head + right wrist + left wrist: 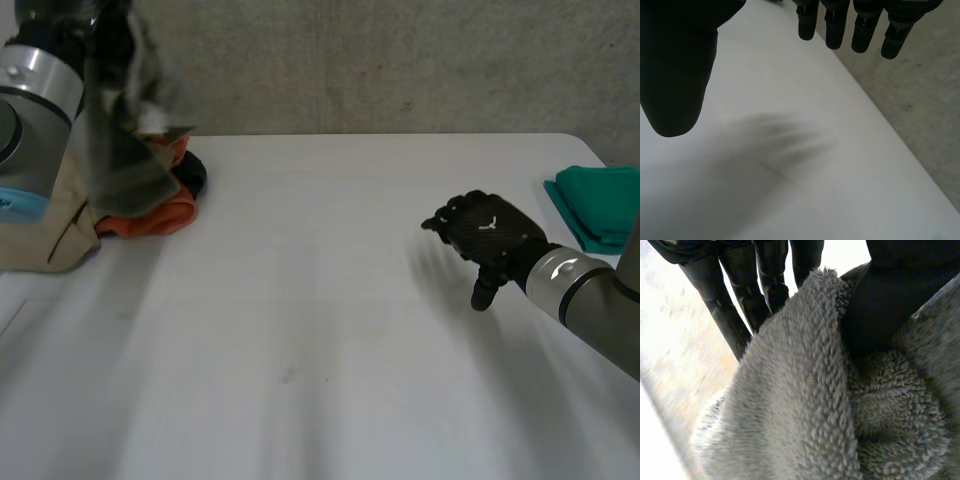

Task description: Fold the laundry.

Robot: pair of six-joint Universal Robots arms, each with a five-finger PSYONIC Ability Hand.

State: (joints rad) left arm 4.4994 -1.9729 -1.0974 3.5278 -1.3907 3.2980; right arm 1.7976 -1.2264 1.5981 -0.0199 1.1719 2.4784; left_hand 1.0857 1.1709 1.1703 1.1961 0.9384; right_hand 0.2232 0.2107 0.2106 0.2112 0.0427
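Left wrist view, and the left hand (771, 275) has a grip: black fingers (732, 322) run down one side of a grey fleecy cloth (790, 405) and the thumb (890, 300) presses in from the other, so the cloth is pinched between them. Thick pile, with a fold running right under the thumb.

From the head camera, that grey cloth (125, 150) hangs up in the air at the left arm (35, 90), above the far left part of the white table (300, 330). Behind and below it sits the laundry pile: a beige garment (50, 225) at the table's left edge, an orange cloth (160, 215) bunched beside it, and something black (192, 172) touching the orange one.

Over to the right hand (490, 238), well apart from all that, above bare table on the right side. Its own wrist camera shows the fingers (835, 25) relaxed and spread away from the thumb (675, 65), with nothing between them.

Beyond it, at the table's right edge, a teal cloth (600, 205) lies folded flat.
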